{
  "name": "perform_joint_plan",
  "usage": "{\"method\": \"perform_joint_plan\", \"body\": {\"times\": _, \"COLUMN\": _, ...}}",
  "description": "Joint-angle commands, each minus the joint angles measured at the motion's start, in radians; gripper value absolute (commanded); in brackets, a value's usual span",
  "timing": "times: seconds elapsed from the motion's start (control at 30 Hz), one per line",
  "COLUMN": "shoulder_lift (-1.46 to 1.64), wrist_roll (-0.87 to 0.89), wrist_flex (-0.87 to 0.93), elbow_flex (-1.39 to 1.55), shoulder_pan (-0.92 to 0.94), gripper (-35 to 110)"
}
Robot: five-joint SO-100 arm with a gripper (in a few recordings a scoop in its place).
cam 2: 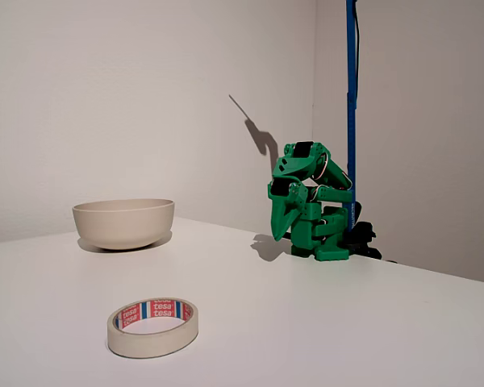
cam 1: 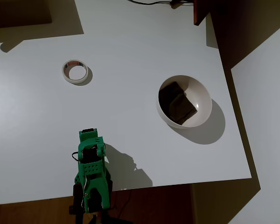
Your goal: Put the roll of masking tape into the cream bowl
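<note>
A flat off-white roll of masking tape (cam 2: 153, 326) lies on the white counter (cam 2: 306, 322) in the foreground. The round cream bowl (cam 2: 123, 222) stands well apart, behind it at left. The green arm (cam 2: 310, 201) sits folded at right, its claw (cam 2: 278, 226) pointing down.

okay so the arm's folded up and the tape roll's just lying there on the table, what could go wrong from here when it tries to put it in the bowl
1. The roll of masking tape lies flat and low on the white table, so the claw may slide off or push it instead of gripping.
2. A dark square block already fills much of the cream bowl; the dropped roll could land on it and sit tilted or bounce.
3. Tape and bowl sit far apart, so a weak grip could lose the roll on the way.
</note>
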Motion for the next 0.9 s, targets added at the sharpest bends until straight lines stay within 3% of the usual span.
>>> {"method": "perform_joint_plan", "body": {"times": 0.0, "shoulder_lift": 0.008, "wrist_roll": 0.035, "wrist_flex": -0.003, "elbow_flex": 0.003, "shoulder_pan": 0.012, "gripper": -8}}
{"method": "perform_joint_plan", "body": {"times": 0.5, "shoulder_lift": 0.009, "wrist_roll": 0.025, "wrist_flex": -0.002, "elbow_flex": -0.008, "shoulder_pan": 0.020, "gripper": -8}}
{"method": "perform_joint_plan", "body": {"times": 0.87, "shoulder_lift": -0.224, "wrist_roll": 0.097, "wrist_flex": -0.058, "elbow_flex": -0.396, "shoulder_pan": -0.002, "gripper": -8}}
